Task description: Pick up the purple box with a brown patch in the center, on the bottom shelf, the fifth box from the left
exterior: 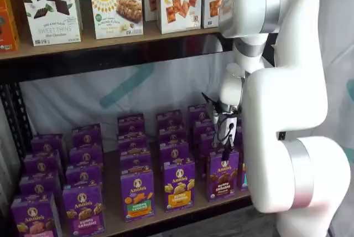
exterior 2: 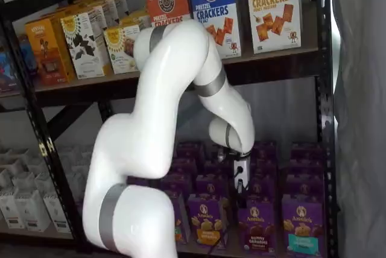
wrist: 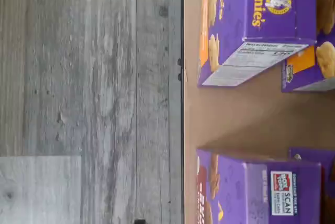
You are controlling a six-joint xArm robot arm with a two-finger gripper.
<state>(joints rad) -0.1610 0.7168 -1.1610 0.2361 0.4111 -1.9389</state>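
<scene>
**Arm poised over the purple rows**

White arm [exterior: 287, 109] fills the foreground in both shelf views, its jaws [exterior: 225, 137] hanging just above the purple box [exterior: 223, 173], which stands upright at the front edge of the bottom shelf [exterior: 182, 210], at five o'clock. Jaws stand fully apart, gripping nothing.

The white arm fills the right side in a shelf view, its end effector [exterior: 225, 137] hanging just above the purple box [exterior: 223, 174] at the front of the bottom shelf [exterior: 166, 217]; its fingers seem hidden against the dark cable, so their gap is unclear
</scene>
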